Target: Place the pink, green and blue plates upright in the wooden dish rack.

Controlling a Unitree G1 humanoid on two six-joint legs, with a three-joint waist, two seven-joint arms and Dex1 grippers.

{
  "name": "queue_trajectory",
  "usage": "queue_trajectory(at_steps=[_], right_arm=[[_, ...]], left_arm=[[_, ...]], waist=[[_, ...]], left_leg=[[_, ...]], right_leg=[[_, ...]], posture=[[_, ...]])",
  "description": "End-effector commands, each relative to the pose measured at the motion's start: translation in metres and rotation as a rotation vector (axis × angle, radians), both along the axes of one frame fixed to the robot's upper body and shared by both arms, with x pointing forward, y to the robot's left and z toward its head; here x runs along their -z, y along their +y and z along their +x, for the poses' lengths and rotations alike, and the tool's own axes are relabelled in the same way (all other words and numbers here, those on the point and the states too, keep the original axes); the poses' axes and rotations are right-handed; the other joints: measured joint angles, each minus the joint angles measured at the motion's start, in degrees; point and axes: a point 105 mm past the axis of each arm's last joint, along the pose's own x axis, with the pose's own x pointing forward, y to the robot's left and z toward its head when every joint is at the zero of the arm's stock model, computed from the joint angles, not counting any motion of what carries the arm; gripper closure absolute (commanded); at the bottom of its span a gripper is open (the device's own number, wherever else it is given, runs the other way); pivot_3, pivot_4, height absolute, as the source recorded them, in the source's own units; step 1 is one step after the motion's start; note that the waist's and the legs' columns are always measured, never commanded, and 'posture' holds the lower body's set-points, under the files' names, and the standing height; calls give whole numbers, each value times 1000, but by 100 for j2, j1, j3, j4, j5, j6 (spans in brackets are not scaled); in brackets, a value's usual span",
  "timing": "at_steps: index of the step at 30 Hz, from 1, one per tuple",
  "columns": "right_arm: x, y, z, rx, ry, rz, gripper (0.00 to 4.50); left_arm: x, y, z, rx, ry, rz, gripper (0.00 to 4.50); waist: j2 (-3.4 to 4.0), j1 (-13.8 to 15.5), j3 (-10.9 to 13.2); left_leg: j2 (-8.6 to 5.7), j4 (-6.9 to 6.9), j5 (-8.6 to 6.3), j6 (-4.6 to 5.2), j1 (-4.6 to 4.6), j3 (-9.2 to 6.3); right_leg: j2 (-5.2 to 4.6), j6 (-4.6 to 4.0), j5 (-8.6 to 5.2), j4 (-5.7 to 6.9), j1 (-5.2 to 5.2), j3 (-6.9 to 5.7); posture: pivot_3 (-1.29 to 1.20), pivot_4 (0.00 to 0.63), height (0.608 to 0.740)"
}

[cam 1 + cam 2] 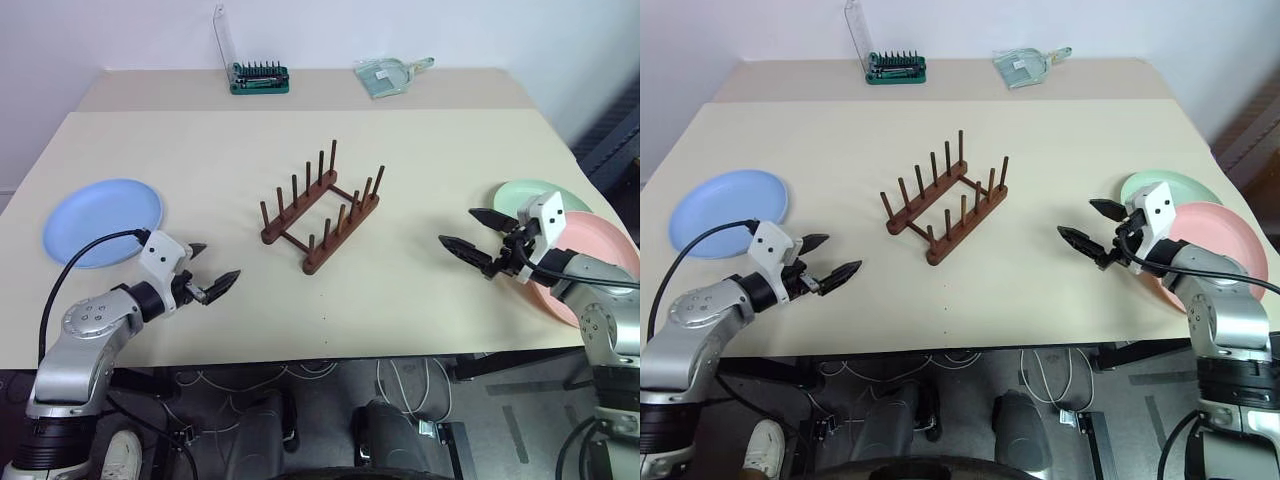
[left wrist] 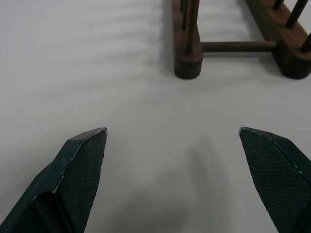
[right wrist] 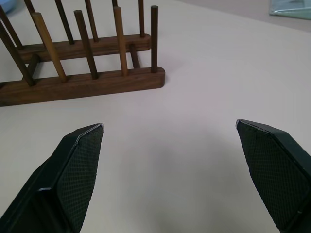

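Observation:
The dark wooden dish rack (image 1: 322, 207) stands with nothing in it at the middle of the cream table. A blue plate (image 1: 102, 221) lies flat at the left. At the right edge a pink plate (image 1: 600, 255) lies flat, overlapping a green plate (image 1: 530, 196) behind it. My left gripper (image 1: 212, 265) hovers open near the table's front, right of the blue plate, pointing toward the rack (image 2: 233, 46). My right gripper (image 1: 473, 234) is open just left of the pink and green plates, also facing the rack (image 3: 82, 80). Nothing is between either pair of fingers.
A green bit case (image 1: 259, 77) with a raised clear lid and a pale green plastic dustpan-like object (image 1: 385, 75) sit on the far strip of table by the wall. The table's front edge (image 1: 320, 352) runs just under both arms.

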Motion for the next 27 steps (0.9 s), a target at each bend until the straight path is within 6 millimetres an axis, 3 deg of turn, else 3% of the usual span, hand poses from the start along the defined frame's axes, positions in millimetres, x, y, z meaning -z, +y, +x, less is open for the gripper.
queue_trajectory(at_steps=[1,12,18,23,27], right_arm=[[-11,-4,3,0,-43,-5,38],[-12,-2,4,-34,-25,-37,38],[-18,6,0,-46,-50,-40,38],[-9,13,-15,-28,-49,-18,38],[-7,18,-20,-13,-54,-5,38]], left_arm=[[-11,1,-2,-6,-54,0,0],[1,-13,-14,44,-26,-20,0],[12,-56,-24,268,52,-45,0],[22,-101,-9,408,50,8,0],[31,-113,7,402,26,86,0]], waist=[[0,3,0],[1,7,0],[3,16,0],[4,53,-2],[7,3,-2]], left_leg=[[0,0,0,0,0,0],[0,0,-1,0,0,0],[-1,0,-2,-1,0,-1],[-5,2,-3,2,-1,-1],[-5,2,-2,6,-2,1]], right_leg=[[0,0,0,0,1,0],[-6,0,0,-2,0,0],[-8,-1,0,-2,0,0],[-3,0,0,-4,4,-1],[0,0,0,-3,3,0]], posture=[[0,150,732],[0,150,732],[0,150,732],[0,150,732],[0,150,732]])
